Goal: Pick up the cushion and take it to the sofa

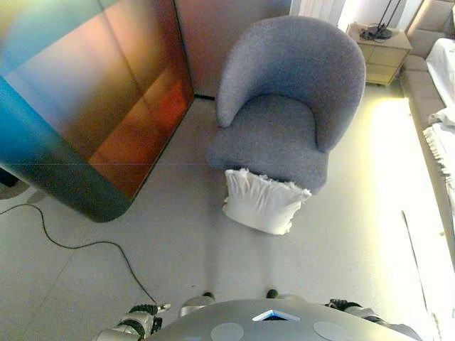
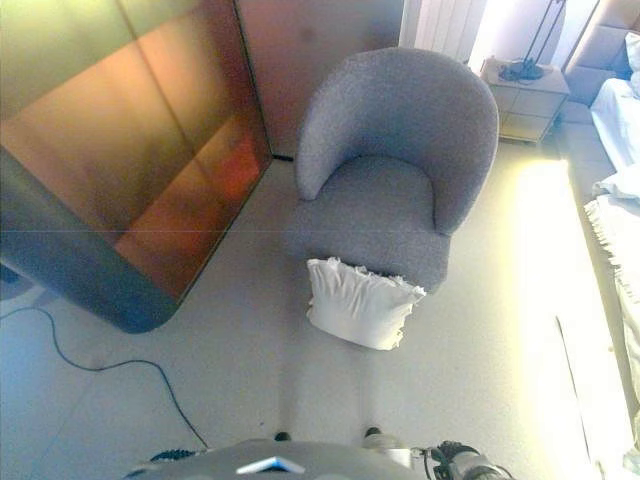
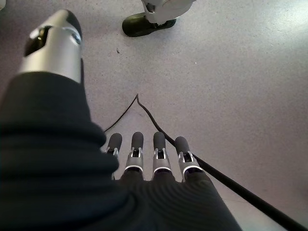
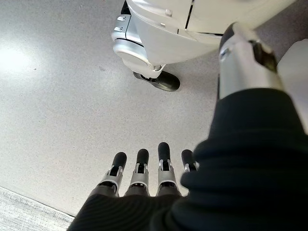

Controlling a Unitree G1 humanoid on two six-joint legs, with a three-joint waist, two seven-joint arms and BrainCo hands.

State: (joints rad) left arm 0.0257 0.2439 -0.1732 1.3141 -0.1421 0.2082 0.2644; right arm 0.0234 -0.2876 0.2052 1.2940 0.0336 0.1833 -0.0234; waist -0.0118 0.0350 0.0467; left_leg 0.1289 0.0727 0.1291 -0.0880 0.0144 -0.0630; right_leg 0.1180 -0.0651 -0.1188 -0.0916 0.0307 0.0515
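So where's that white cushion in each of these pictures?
Left eye view: the white cushion sits on the floor, just right of centre, leaning against the front of the grey armchair.
Right eye view: same spot, near centre, against the armchair.
Left wrist view: not in it, just floor, a black cable and my own foot and hand.
Right wrist view: not in it.
Shared landmark: the grey armchair, in both eye views.

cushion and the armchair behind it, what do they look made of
The cushion looks like white woven cloth, matte, with creased folds and a frayed fringe along its top edge. The armchair looks upholstered in grey textured fabric, matte and slightly flecked; its frame is hidden.
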